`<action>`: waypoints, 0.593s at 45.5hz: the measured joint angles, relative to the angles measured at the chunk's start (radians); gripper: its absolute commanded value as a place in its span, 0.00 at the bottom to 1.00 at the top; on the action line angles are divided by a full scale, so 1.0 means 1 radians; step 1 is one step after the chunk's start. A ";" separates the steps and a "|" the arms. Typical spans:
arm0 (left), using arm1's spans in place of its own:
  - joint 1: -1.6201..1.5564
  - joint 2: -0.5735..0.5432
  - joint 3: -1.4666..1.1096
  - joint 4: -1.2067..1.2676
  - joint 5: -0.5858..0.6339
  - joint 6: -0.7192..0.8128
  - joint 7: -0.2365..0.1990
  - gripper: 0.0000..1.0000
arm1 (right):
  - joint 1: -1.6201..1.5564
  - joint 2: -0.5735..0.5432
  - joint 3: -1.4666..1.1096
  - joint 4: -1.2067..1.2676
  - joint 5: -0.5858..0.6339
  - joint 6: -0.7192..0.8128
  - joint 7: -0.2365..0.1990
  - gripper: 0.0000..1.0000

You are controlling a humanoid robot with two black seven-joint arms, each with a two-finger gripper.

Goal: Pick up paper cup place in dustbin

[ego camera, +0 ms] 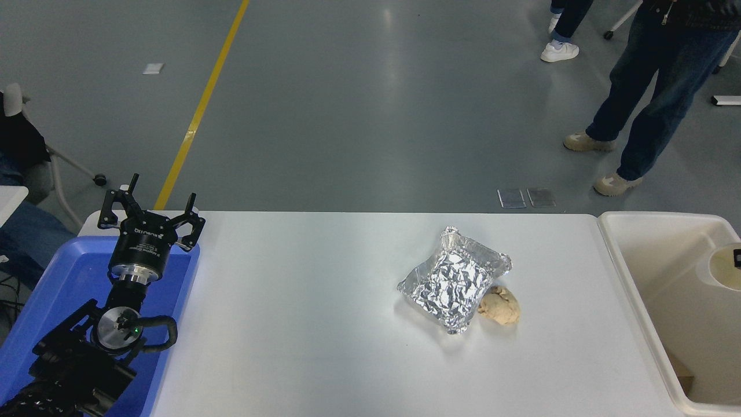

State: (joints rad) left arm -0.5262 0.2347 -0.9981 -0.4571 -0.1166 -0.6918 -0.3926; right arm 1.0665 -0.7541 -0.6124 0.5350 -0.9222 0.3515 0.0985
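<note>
The white paper cup (722,267) is at the picture's right edge, over the inside of the cream-white dustbin (622,255), with its cream mouth turned toward me. Only a black sliver of my right gripper (738,258) shows, a finger on the cup's rim; the rest of that arm is out of view. My left gripper (151,219) is parked open and empty over the blue tray at the lower left.
A crumpled foil pack (452,281) and a tan paper lump (500,307) lie on the white table (301,313) right of centre. The blue tray (52,289) is at the left edge. People's legs stand on the floor at the far right.
</note>
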 measured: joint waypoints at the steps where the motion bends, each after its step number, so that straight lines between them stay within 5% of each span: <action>1: 0.000 0.000 0.000 0.000 0.000 0.000 0.000 1.00 | -0.030 0.016 0.018 -0.021 0.003 -0.013 -0.005 0.00; 5: 0.000 0.000 0.000 0.000 0.000 0.000 0.000 1.00 | -0.105 0.059 0.060 -0.070 0.018 -0.048 -0.023 0.32; 6: 0.000 0.000 0.000 0.000 0.000 0.000 0.000 1.00 | -0.120 0.068 0.068 -0.079 0.023 -0.056 -0.027 0.51; 7: 0.000 0.000 0.000 0.000 0.000 0.000 0.000 1.00 | -0.140 0.080 0.077 -0.090 0.029 -0.067 -0.033 0.84; 8: 0.000 0.000 0.000 0.000 0.000 0.000 0.000 1.00 | -0.153 0.088 0.083 -0.097 0.032 -0.074 -0.037 1.00; 27: -0.001 0.000 0.000 0.000 0.000 0.000 0.000 1.00 | -0.217 0.152 0.130 -0.104 0.069 -0.134 -0.068 1.00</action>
State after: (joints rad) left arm -0.5272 0.2347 -0.9979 -0.4572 -0.1164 -0.6918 -0.3926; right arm 0.8500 -0.6025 -0.4823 0.4308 -0.8530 0.2179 0.0307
